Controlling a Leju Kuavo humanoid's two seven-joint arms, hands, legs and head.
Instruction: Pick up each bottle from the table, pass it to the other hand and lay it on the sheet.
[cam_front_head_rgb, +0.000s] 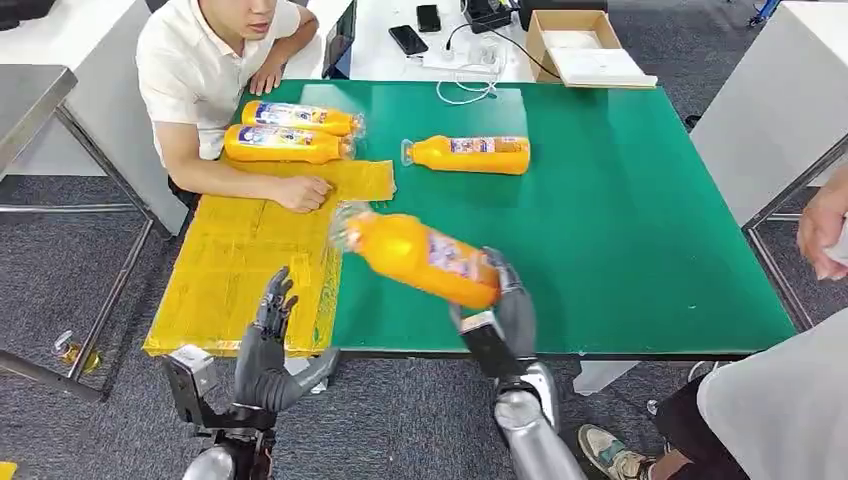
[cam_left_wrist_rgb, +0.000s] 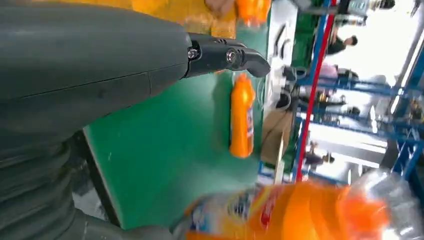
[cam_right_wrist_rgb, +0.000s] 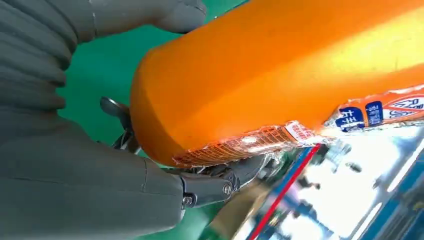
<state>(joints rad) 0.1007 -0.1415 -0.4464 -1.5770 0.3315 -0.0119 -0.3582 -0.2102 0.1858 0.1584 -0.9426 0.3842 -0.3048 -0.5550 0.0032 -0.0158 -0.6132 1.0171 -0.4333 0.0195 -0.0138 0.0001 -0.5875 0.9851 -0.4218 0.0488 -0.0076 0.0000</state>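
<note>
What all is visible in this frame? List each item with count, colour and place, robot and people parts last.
held bottle: one, orange, tilted above the green table, base in the right robot hand
bottle on table: one, orange, lying on the green surface
bottles on sheet: two, orange, lying side by side at the sheet's far end
sheet: one, yellow, over the table's left part
table: one, green top
cardboard box: one, brown, on the white desk beyond
phones: two, dark, on that desk
seated person: one, white shirt, hand on the sheet
second person: one, at right edge
left robot hand: dark, open, at the sheet's near edge
right robot hand: dark, grips the held bottle
</note>
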